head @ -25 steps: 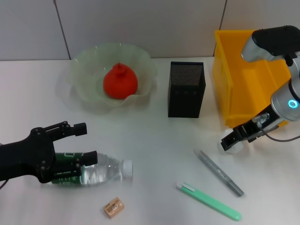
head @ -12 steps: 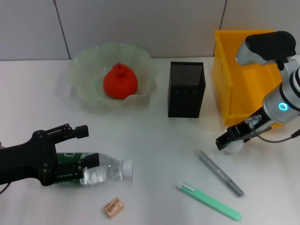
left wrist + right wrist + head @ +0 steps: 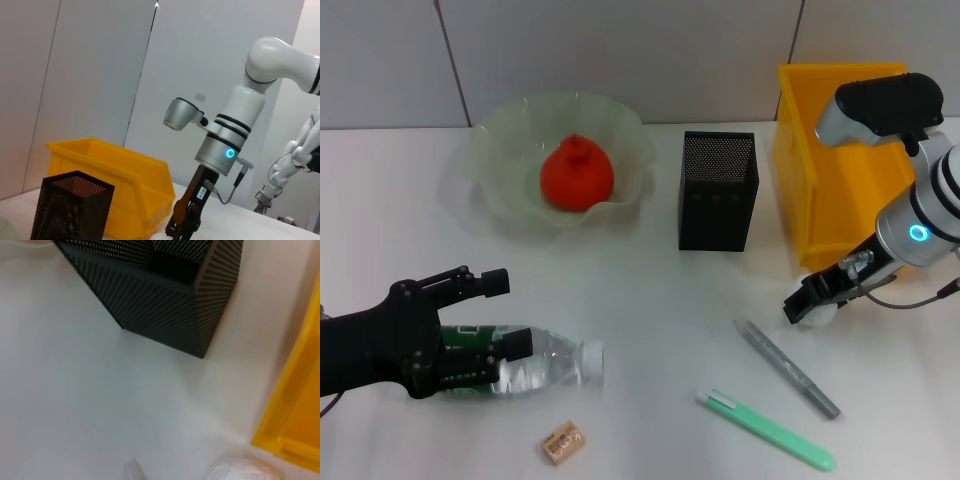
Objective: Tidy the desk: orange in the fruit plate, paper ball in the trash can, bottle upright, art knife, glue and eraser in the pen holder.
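Overhead, from the head camera, counted one of each on the worktop (image 3: 650, 290): orange (image 3: 577, 175), fruit plate (image 3: 500, 135), pen holder (image 3: 717, 190), trash can (image 3: 815, 160), bottle (image 3: 545, 362), eraser (image 3: 563, 442), paper ball (image 3: 820, 315), green art knife (image 3: 765, 430) and grey stick (image 3: 787, 368). Found the orange sitting inside the fruit plate, alone there. Saw nothing inside the visible part of the trash can; could not see into the pen holder. Found the bottle lying on its side near the front left, cap toward the middle, with the eraser just in front of it. Caught the left claw (image 3: 500, 312) released, jaws spread, one finger over the bottle's labelled end and the other clear beyond it. Caught the right claw (image 3: 815, 300) closing around the paper ball, just in front of the trash can's near corner. Found the art knife and grey stick lying flat, side by side but apart, at the front right.

Next, from the left wrist, took in one pen holder (image 3: 70, 210), one trash can (image 3: 115, 175) behind it, and the right claw (image 3: 182, 225) pointing down beside the can.

Lastly, from the right wrist, showed the pen holder (image 3: 160, 295), a trash can (image 3: 295, 405) edge, and the paper ball (image 3: 240, 470) close by the can's corner.
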Available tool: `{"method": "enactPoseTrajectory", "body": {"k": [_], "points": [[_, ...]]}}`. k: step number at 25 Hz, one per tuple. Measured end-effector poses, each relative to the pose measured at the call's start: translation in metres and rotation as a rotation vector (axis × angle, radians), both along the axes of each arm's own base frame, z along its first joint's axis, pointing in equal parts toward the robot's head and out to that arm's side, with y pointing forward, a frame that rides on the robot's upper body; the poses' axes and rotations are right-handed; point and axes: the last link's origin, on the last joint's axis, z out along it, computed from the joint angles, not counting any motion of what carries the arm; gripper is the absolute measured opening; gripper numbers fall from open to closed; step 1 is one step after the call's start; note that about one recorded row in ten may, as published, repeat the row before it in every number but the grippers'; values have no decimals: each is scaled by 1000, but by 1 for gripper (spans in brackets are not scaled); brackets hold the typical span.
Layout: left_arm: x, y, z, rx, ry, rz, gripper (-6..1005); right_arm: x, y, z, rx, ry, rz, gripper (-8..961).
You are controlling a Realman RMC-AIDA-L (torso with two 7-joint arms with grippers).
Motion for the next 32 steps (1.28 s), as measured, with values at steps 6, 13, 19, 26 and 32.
{"method": "enactPoseTrajectory", "body": {"k": [6, 13, 19, 26, 32], "points": [[-1, 0, 0, 2, -1, 6, 835, -4, -1, 6, 4, 1, 14, 565], [-4, 0, 3, 13, -6, 21, 834, -26, -28, 32, -65, 0, 46, 565], [-7, 0, 6, 25, -11, 35, 833, -51, -50, 67, -13, -6, 119, 566], [-4, 0, 5, 31, -16, 16, 833, -55, -50, 111, 175, -185, 151, 566], [-5, -2, 3, 32, -19, 13, 832, -34, -16, 106, 280, -189, 214, 566]]}}
